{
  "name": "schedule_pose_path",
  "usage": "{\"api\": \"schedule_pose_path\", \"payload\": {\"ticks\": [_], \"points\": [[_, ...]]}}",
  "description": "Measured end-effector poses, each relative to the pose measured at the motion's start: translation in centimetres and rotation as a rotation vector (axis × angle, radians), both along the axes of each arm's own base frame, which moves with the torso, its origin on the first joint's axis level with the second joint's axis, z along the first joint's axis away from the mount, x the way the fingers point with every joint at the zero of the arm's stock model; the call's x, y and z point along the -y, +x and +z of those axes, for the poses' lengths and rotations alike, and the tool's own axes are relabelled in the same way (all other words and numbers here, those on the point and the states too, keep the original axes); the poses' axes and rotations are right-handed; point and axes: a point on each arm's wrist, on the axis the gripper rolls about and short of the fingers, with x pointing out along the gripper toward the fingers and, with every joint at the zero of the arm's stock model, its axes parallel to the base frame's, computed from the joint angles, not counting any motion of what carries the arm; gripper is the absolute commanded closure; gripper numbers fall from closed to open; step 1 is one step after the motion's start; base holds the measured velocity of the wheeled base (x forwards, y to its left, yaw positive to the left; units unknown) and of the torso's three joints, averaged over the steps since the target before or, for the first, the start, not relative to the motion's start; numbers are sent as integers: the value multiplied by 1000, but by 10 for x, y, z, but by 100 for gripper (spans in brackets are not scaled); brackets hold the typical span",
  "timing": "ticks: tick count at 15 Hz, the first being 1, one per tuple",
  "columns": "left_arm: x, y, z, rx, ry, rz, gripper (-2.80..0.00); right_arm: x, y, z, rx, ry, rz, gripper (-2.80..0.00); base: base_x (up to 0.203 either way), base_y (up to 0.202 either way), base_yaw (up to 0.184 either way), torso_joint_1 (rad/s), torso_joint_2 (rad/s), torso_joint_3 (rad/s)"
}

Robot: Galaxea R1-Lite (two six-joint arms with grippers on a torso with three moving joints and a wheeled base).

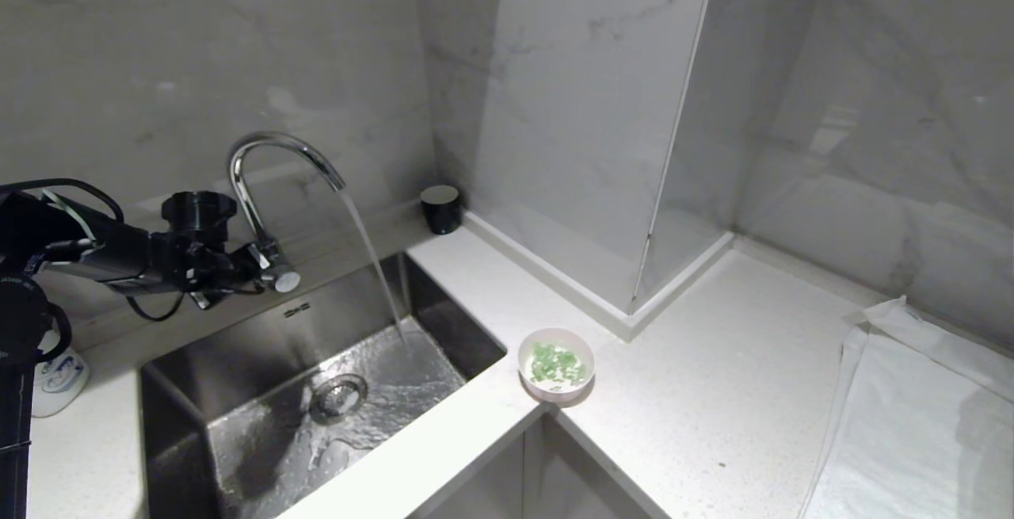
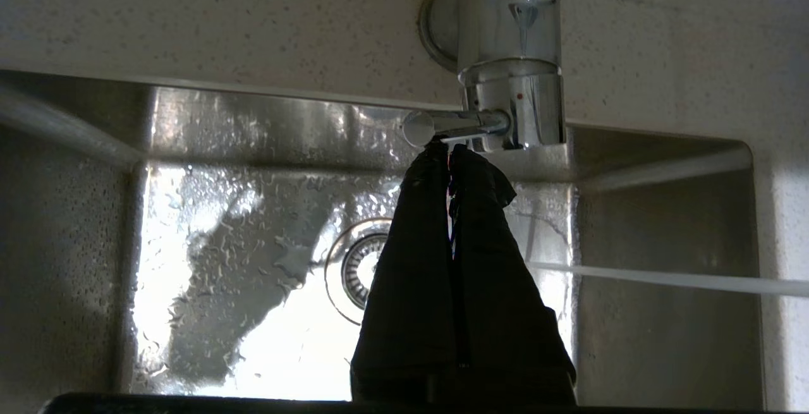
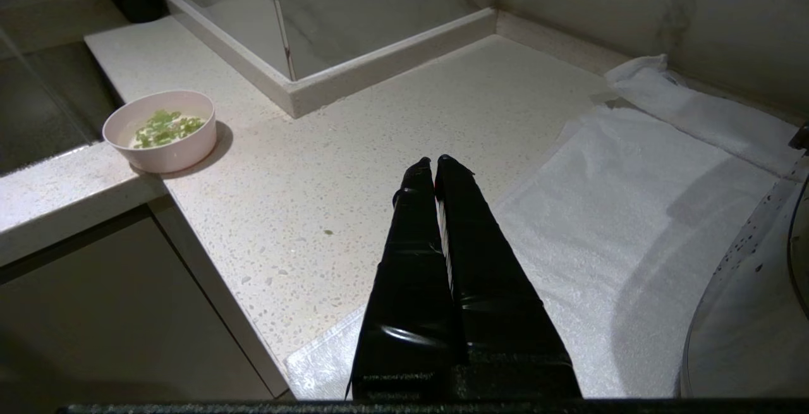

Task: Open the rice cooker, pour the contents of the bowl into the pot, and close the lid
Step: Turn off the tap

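Note:
The pale pink bowl (image 1: 556, 364) (image 3: 161, 129) stands on the white counter at the sink's right corner. Its contents (image 1: 554, 362) (image 3: 165, 128) are small green pieces mixed with white bits. The rice cooker is only partly in view. My left gripper (image 1: 255, 267) (image 2: 450, 147) is shut, its tips right under the chrome tap lever (image 1: 281, 277) (image 2: 442, 126); they seem to touch it and hold nothing. My right gripper (image 3: 434, 160) is shut and empty, hanging over the counter beside a white towel (image 3: 632, 224), well away from the bowl.
Water runs from the curved faucet (image 1: 269, 154) into the steel sink (image 1: 182, 392), wetting its floor around the drain (image 1: 339, 394). A black cup (image 1: 440, 208) stands at the back by the marble pillar. A white bottle (image 1: 59, 376) sits far left. The rice cooker borders the towel.

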Motion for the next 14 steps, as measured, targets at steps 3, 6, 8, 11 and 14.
{"api": "schedule_pose_path", "payload": {"ticks": [3, 6, 8, 11, 14], "points": [[-1, 4, -3, 6, 20, 25, 0, 0, 0, 0, 0, 0, 0, 0, 0, 0, 0, 0, 0, 0], [-4, 12, -4, 28, 33, 70, 0, 0, 0, 0, 0, 0, 0, 0, 0, 0, 0, 0, 0, 0], [-4, 14, -5, 37, 20, 84, 0, 0, 0, 0, 0, 1, 0, 0, 0, 0, 0, 0, 0, 0], [-4, 15, -6, 38, 19, 84, 0, 0, 0, 0, 0, 0, 0, 0, 0, 0, 0, 0, 0, 0], [-2, 11, -4, 35, 8, 86, 0, 0, 0, 0, 0, 0, 0, 0, 0, 0, 0, 0, 0, 0]]}}
